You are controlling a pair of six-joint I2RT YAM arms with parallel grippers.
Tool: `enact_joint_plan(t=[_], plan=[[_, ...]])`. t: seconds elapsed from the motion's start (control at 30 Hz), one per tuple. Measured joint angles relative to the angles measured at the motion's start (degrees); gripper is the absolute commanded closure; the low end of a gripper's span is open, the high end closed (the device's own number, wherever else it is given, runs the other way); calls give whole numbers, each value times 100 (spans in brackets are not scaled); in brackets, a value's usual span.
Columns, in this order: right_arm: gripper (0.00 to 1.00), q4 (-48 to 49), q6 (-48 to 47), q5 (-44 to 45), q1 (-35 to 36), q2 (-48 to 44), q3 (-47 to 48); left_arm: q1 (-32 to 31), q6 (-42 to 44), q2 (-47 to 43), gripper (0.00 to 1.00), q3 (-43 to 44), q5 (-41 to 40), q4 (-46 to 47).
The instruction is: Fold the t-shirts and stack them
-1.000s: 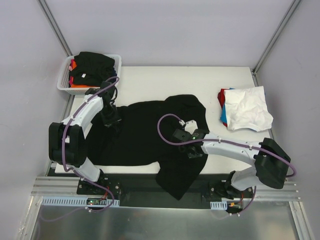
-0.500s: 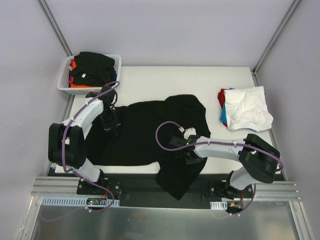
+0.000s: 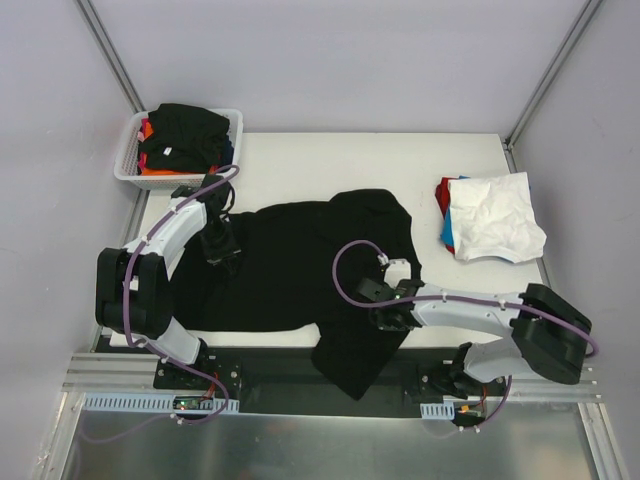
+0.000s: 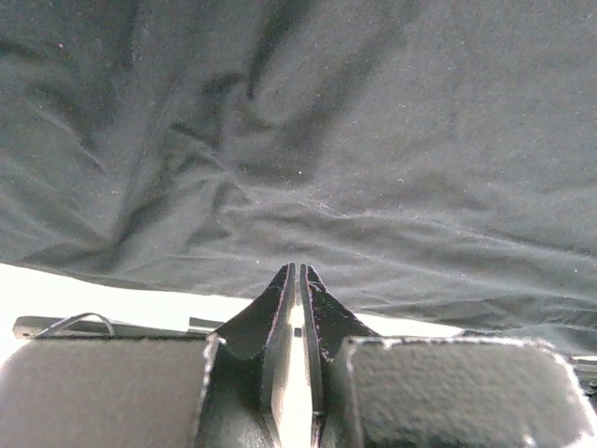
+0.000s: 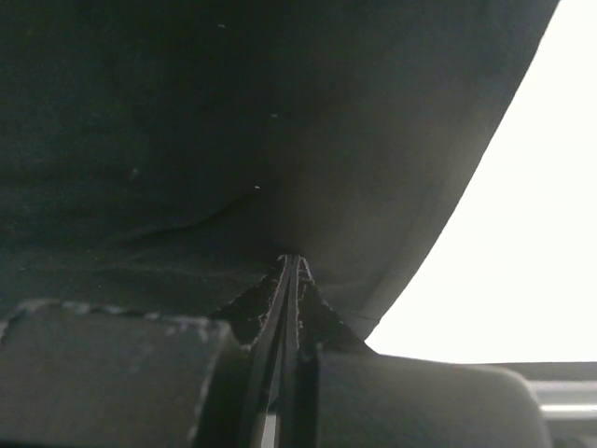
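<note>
A large black t-shirt (image 3: pixel 300 260) lies spread across the table, and one part hangs over the near edge. My left gripper (image 3: pixel 222 246) sits at the shirt's left edge. In the left wrist view its tips (image 4: pixel 298 272) are shut in the air above the black cloth (image 4: pixel 392 299). My right gripper (image 3: pixel 388 318) is shut, with its tips (image 5: pixel 291 261) pressed against the black cloth (image 5: pixel 187 140) near the table's front. A crumpled white t-shirt (image 3: pixel 495 218) tops a pile at the right, with red (image 3: pixel 443 193) and blue (image 3: pixel 446 236) ones under it.
A white mesh basket (image 3: pixel 128 160) at the back left holds a black shirt (image 3: pixel 185 128) over red and orange cloth. The bare white tabletop (image 3: pixel 330 165) shows behind the black shirt. A metal rail (image 3: pixel 110 370) runs along the near edge.
My right gripper has slid over the black shirt toward the near edge. The left gripper has barely moved.
</note>
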Motion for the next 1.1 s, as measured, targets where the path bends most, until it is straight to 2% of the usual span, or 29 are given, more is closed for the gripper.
enact_joint_plan(t=[0.3, 0.5, 0.63, 0.83, 1.1], plan=[[99, 179, 1075, -240, 0, -979, -647, 0, -2, 0, 94, -26, 4, 9], [99, -238, 1613, -479, 138, -1056, -590, 0, -4, -33, 93, -146, 4, 22], [99, -909, 1926, -669, 186, -1082, -531, 0, -9, -72, 93, -199, 4, 22], [99, -1878, 2076, -765, 190, -1316, -538, 0, -52, -76, 93, -203, 13, 24], [97, -2218, 1716, -745, 203, -1486, -195, 0, -61, -76, 93, -203, 48, 37]])
